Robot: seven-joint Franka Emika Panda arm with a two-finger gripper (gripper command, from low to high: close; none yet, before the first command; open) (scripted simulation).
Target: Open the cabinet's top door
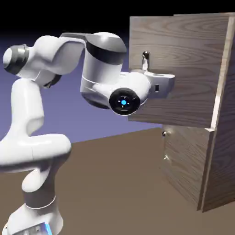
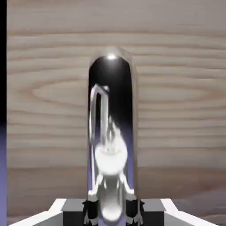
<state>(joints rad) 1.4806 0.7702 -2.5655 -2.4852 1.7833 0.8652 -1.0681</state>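
Silver bar handle [image 2: 111,114] fills my hand view, its long axis running down between my gripper's fingertips [image 2: 112,212], which look clamped on it, though its mirror finish blurs the contact. Top door [image 1: 179,69] stands partly swung out from the cabinet [image 1: 220,174]. I count one arm [image 1: 103,59], two doors, two handles.

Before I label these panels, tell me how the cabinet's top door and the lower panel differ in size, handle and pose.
The top door is the larger; the lower panel is smaller. The top door has a long bar handle, gripped by the gripper; the lower panel has a small one. The top door stands swung open, while the lower panel looks closed. Both share brown wood grain.
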